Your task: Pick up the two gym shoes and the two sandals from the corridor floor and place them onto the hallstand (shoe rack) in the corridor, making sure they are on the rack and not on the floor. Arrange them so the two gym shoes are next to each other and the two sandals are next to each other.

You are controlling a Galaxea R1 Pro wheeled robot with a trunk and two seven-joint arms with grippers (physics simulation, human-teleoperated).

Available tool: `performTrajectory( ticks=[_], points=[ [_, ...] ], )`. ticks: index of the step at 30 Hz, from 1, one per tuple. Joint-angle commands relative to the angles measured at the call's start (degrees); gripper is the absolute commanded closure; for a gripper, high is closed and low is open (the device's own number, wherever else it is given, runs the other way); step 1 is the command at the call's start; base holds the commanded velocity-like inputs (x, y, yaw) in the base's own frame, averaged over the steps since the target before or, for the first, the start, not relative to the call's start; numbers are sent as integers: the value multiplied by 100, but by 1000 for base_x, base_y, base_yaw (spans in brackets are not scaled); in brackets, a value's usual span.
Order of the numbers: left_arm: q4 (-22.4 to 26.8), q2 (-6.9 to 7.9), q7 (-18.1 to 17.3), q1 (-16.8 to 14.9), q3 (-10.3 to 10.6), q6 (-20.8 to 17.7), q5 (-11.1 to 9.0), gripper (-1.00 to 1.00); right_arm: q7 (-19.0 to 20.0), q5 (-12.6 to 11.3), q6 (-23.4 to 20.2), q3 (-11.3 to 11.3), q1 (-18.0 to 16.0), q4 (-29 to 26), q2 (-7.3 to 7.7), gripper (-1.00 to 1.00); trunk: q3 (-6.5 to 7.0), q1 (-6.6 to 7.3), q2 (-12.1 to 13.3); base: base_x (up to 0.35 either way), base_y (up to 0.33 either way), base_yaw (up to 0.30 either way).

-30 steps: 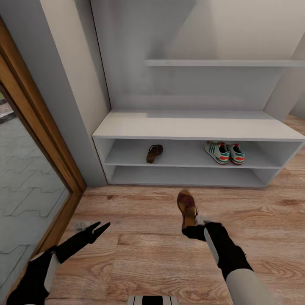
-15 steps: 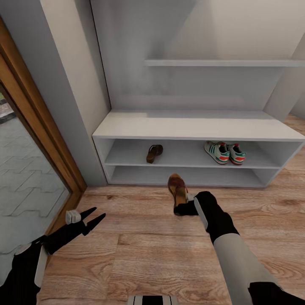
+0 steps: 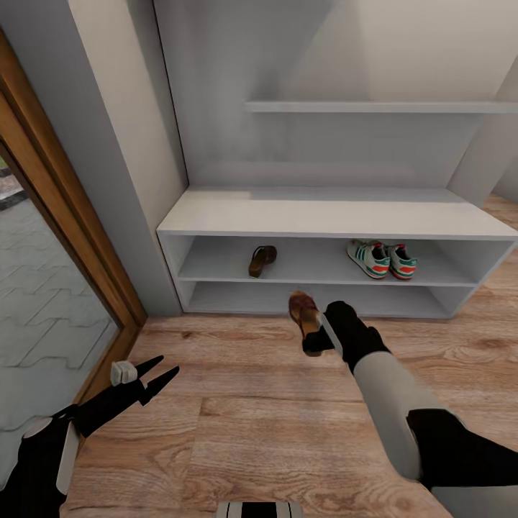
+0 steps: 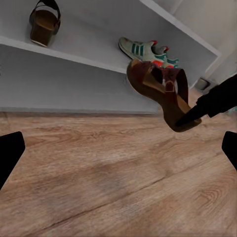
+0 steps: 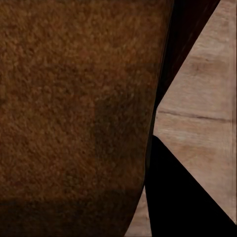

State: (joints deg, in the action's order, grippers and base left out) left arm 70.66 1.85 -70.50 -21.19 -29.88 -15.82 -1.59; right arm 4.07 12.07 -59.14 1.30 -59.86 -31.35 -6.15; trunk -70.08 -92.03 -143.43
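My right gripper [image 3: 311, 344] is shut on a reddish-brown sandal [image 3: 303, 311], held above the corridor floor [image 3: 237, 403] just in front of the hallstand [image 3: 338, 216]. That held sandal [image 4: 160, 91] also appears in the left wrist view, and its brown leather [image 5: 74, 108] covers most of the right wrist view. The other sandal [image 3: 262, 260] lies on the upper shoe shelf at the left. Both gym shoes [image 3: 381, 259] sit side by side on the same shelf at the right. My left gripper [image 3: 155, 374] hovers open and empty over the floor at the lower left.
A wood-framed glass door [image 3: 65, 237] with grey paving behind it runs along the left. A wall shelf [image 3: 381, 106] hangs above the bench top. The lower shoe shelf [image 3: 316, 298] holds nothing.
My right arm has carried the sandal forward, away from me, to the front of the rack. The left gripper has drifted slightly left and higher in the view.
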Motion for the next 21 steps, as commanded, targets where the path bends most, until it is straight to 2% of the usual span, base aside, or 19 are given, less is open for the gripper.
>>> performTrajectory(
  ticks=[1, 3, 9, 15, 21],
  points=[
    [0, 0, 0, 2, -2, 0, 0, -100, -11, 62, -1, 1, -133, 38, 0, 100, 0, 0, 0, 0, 0, 0],
    [-4, -3, 1, 5, -7, 0, 1, -100, -12, 138, -5, 3, -320, 111, 0, 100, 0, 0, 0, 0, 0, 0],
    [-6, -8, 6, 126, -12, 0, 1, -100, -12, 196, -9, 9, -842, 924, 3, 100, 0, 0, 0, 0, 0, 0],
    [-7, -9, 8, 162, -9, 0, 1, -100, -12, 200, -44, 10, -996, 1379, 2, 100, 0, 0, 0, 0, 0, 0],
    [-16, -9, 1, 167, -9, 0, 1, -100, -12, 200, -53, 10, -1017, 1490, 0, 100, 0, 0, 0, 0, 0, 0]
  ],
)
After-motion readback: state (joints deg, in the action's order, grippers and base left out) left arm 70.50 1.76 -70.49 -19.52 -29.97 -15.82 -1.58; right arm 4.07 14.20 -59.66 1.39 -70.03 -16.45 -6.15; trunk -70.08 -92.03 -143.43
